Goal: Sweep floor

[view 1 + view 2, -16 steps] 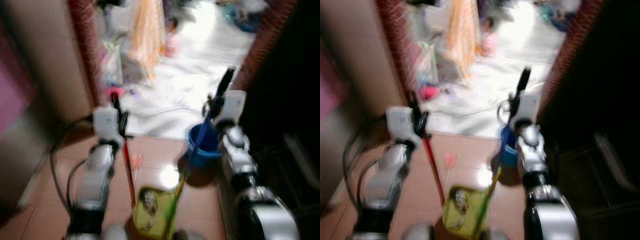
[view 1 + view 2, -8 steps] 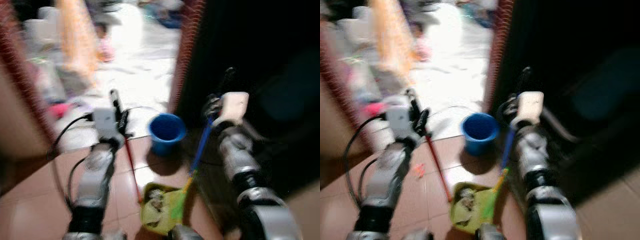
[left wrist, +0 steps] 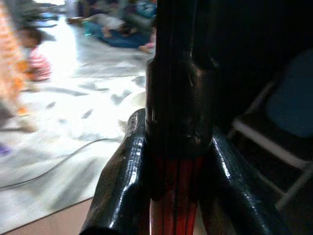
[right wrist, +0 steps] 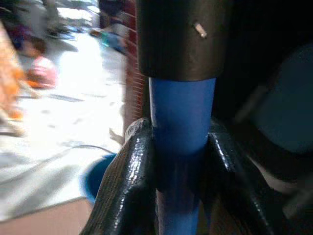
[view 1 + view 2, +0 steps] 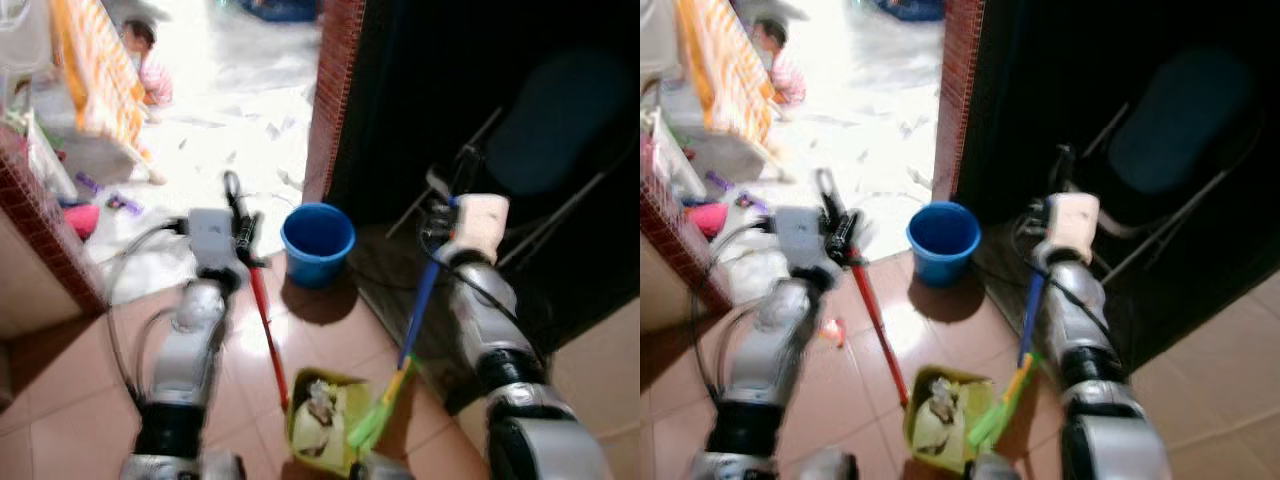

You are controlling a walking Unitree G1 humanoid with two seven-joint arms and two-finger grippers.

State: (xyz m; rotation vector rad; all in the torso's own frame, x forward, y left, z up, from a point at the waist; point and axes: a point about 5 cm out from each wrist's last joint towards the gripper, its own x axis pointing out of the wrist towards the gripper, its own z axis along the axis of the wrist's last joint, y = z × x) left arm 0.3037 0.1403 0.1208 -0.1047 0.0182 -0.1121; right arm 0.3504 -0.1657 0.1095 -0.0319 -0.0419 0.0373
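left hand (image 5: 240, 228): clamped on red dustpan handle (image 5: 265, 325), as before | right hand (image 5: 447, 210): clamped on blue broom handle (image 5: 420, 300), as before | dustpan (image 5: 320, 420): yellow-green, full of litter, on the tile floor (image 5: 60, 400) between the arms | change: camera swung right; blue bucket (image 5: 317, 243) now left of right arm; picture sharper; folding chair (image 5: 540, 160) visible in the dark

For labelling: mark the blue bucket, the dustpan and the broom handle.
blue bucket (image 5: 317, 243), left eye view, inside of its bowl.
dustpan (image 5: 300, 425), left eye view, yellow-green side wall.
broom handle (image 5: 421, 302), left eye view, blue shaft.
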